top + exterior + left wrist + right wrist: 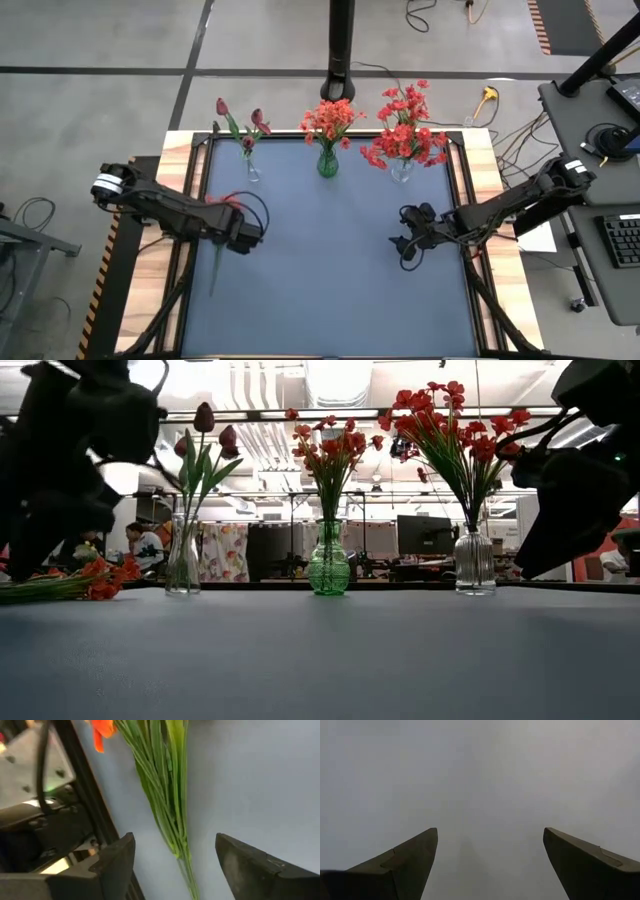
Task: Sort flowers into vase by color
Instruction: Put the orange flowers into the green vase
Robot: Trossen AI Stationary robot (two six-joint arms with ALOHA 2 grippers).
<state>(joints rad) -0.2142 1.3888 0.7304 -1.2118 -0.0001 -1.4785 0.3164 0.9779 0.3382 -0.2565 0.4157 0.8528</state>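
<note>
High view: three vases of flowers point(403, 135) along table point(330, 290) back edge, left gripper point(243, 236) over a loose stem point(216, 265) at left side, right gripper point(407, 243) mid-right, low view: loose flower point(60, 586) lying flat, wrist views: both grippers open, empty, stem between left fingers point(117, 865).

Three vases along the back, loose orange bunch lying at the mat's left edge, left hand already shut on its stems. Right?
Not quite: the left hand is open, not shut on anything. The left wrist view shows its fingers apart, with the stems lying on the mat between them. The rest holds: three vases at the back, bunch at the mat's left edge.
</note>
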